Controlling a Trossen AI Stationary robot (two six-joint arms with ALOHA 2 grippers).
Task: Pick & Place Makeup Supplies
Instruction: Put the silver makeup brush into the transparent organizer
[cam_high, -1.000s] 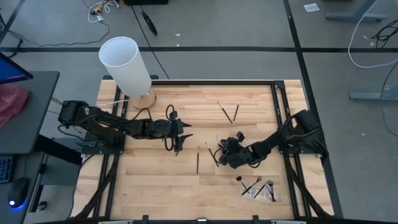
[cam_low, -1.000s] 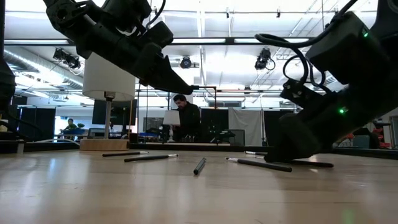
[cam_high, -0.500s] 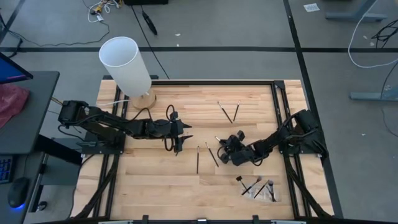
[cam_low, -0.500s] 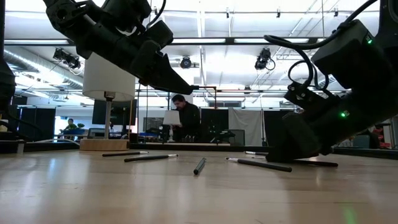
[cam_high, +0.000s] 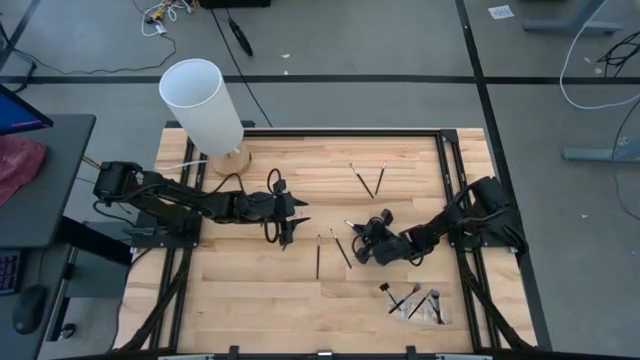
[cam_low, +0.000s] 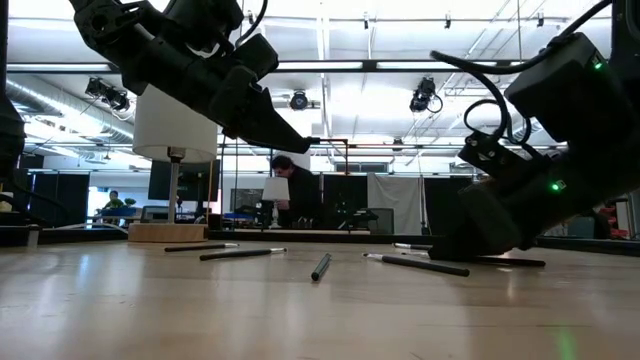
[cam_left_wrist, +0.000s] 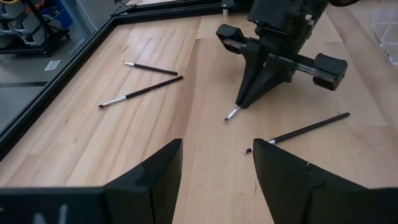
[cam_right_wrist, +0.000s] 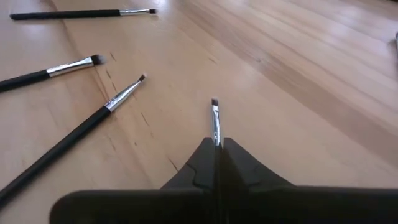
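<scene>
Near the middle of the table (cam_high: 300, 300), the right gripper (cam_right_wrist: 217, 149) has its jaws closed on a thin brush (cam_right_wrist: 215, 121), low over the wood; the bristle tip sticks out forward past the fingertips and the handle is hidden between the fingers. This brush looks very light and stiff, with a smooth slim handle that may turn or slip in a grip so near the tip; I think a hold nearer the middle of the handle is more safe, and the soft bristles should not be pressed. Its long axis runs along the fingers, tip pointing away from the wrist. Other brushes (cam_right_wrist: 62, 68) lie flat just beside it, and a pair (cam_high: 370, 180) lies farther off. The left gripper (cam_left_wrist: 214, 180) waits with open jaws above the table, holding nothing.
</scene>
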